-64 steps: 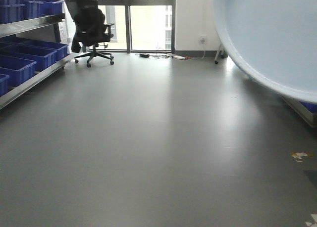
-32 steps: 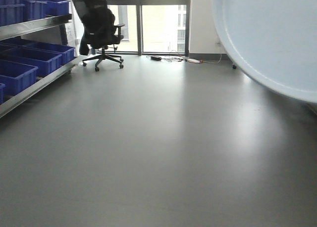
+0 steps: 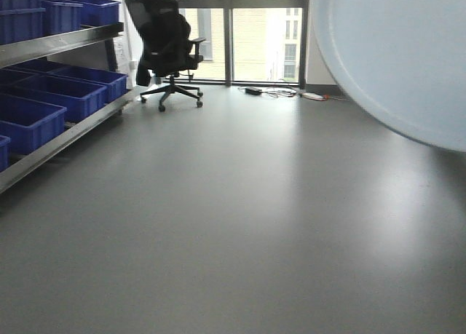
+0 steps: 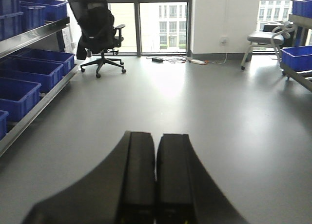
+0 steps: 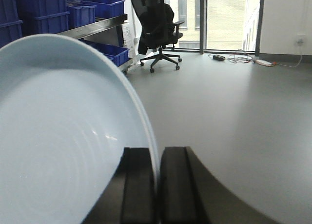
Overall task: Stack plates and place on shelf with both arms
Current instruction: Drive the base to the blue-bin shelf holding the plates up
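Note:
A pale blue-white glossy plate [image 5: 58, 136] fills the left of the right wrist view, held on edge. My right gripper [image 5: 158, 153] is shut on its rim, one black finger on each side. The same plate [image 3: 400, 57] fills the upper right of the front view, close to the camera, with no gripper showing there. I cannot tell whether one plate or two are held. My left gripper [image 4: 155, 138] is shut and empty, its fingers together above the grey floor.
A metal shelf with blue bins [image 3: 44, 105] runs along the left wall. A black office chair [image 3: 169, 46] stands by the windows at the back. Cables [image 3: 280, 92] lie on the floor there. A stool [image 4: 261, 43] and another blue bin [image 4: 297, 58] are at the right.
The front view has swung to the left: the chair, windows and shelf have shifted right in the frame. The plate stays at the upper right.

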Robot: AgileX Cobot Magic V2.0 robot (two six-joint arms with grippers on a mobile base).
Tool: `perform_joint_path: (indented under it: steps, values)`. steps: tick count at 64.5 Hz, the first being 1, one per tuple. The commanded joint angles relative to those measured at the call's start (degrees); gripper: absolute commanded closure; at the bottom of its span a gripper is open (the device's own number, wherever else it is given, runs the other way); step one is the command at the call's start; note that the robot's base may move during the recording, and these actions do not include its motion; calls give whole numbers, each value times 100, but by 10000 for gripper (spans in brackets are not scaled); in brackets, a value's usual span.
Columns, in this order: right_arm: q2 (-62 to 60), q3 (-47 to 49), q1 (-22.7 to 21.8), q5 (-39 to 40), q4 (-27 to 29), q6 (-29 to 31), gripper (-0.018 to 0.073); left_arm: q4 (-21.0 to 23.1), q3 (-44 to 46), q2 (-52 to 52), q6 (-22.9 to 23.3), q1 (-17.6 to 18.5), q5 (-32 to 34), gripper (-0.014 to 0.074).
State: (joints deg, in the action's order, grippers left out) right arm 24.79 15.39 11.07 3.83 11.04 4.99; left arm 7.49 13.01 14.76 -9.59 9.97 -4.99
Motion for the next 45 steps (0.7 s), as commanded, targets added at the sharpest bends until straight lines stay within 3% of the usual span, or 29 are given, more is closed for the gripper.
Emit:
perform_joint_path:
  steps: [1, 45]
  values:
    - [15, 191, -38, 587, -2, 8, 503, -2, 190, 70, 22, 6, 453, 514]
    - [15, 191, -38, 587, -2, 8, 503, -2, 190, 70, 22, 6, 453, 514]
